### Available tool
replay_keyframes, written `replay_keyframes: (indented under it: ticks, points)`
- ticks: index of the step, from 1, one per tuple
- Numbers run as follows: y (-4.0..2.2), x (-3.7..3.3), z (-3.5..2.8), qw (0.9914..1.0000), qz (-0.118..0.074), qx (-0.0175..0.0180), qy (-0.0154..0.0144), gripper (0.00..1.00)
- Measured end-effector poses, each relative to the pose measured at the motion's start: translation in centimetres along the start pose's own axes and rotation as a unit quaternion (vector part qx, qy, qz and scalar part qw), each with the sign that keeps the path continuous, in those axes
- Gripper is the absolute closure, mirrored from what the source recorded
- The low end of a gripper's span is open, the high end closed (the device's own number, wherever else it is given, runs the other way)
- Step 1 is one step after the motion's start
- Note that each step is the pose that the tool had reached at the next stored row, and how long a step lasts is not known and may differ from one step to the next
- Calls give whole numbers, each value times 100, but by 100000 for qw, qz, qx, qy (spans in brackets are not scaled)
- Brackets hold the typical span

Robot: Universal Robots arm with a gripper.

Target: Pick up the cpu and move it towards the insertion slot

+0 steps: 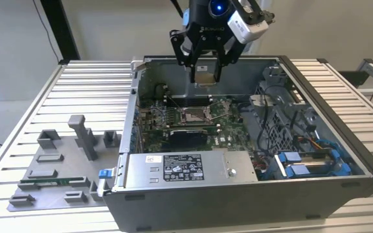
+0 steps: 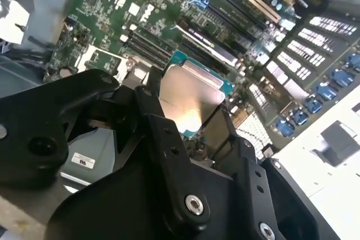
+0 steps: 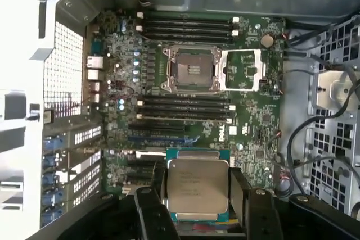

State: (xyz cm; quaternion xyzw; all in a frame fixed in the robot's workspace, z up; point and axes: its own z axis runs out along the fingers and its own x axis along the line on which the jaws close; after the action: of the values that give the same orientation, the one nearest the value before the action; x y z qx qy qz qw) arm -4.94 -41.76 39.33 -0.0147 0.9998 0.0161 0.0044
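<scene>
The gripper (image 1: pixel 205 77) grasps the cpu (image 1: pixel 205 79) between its black fingers (image 3: pixel 147 209), holding it in the air above the open computer case (image 1: pixel 342 145). The insertion slot (image 3: pixel 190 69) lies below the gripper on the green motherboard (image 3: pixel 253 116), well apart from the chip.

Silvery cpu (image 3: pixel 197 186) with teal rim; black gripper (image 1: pixel 205 76); green motherboard (image 3: pixel 191 116); silver-framed insertion slot (image 3: pixel 189 70), tan-gold centre; grey case (image 1: pixel 238 204).
</scene>
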Motion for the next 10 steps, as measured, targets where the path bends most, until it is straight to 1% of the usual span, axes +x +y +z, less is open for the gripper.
replay_keyframes:
  ticks: [6,10]
  points:
    - [255,26,34,100000,-2,-5,-3,100]
    - [377,26,51,100000,3,-5,-1,100]
